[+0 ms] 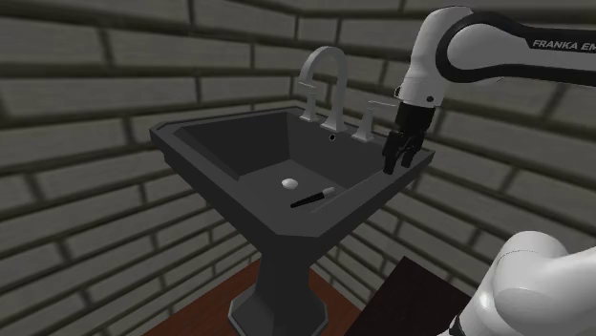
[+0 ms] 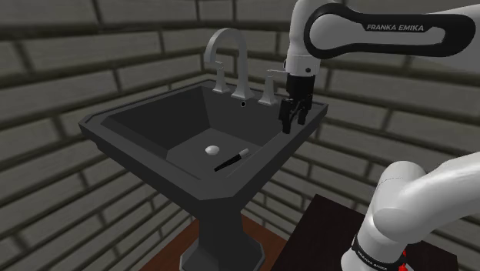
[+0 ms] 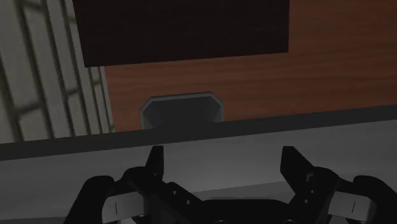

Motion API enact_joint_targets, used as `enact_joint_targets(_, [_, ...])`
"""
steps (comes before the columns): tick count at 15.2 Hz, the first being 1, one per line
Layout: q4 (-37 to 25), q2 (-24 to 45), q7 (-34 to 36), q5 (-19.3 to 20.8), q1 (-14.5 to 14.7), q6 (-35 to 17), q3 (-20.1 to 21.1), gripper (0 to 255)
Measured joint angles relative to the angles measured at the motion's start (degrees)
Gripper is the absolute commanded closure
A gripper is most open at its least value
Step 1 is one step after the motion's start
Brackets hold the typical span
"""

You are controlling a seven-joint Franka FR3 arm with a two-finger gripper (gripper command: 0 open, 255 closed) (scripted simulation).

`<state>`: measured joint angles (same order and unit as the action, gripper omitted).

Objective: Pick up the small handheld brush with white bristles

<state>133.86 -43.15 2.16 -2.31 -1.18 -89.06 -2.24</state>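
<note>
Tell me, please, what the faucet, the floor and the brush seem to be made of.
Faucet: pale grey, smooth with soft sheen, probably metal. Floor: reddish-brown with grain streaks, looks like wood. Brush: black matte handle, pale tip; material cannot be told.

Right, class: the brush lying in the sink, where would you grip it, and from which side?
Probably mid-handle, from straight above, with the open gripper set across its length: the brush lies flat on the sink floor, thin and dark, so only its long sides are free to pinch.
</note>
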Motion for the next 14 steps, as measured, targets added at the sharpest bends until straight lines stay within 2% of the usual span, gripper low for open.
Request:
enact_joint_targets(2, [-1.0, 1.7, -1.0, 0.2, 0.4, -0.1, -0.3, 0])
enact_joint_targets(4, [-4.1, 7.0, -4.4, 0.5, 1.6, 0.0, -1.1, 0])
enact_joint_targets(9, [-14.0, 22.4, -15.2, 1.6, 4.7, 1.4, -2.8, 0])
enact_joint_targets(14, [-25.7, 38.1, -24.9, 2.2, 7.4, 4.1, -2.2, 0])
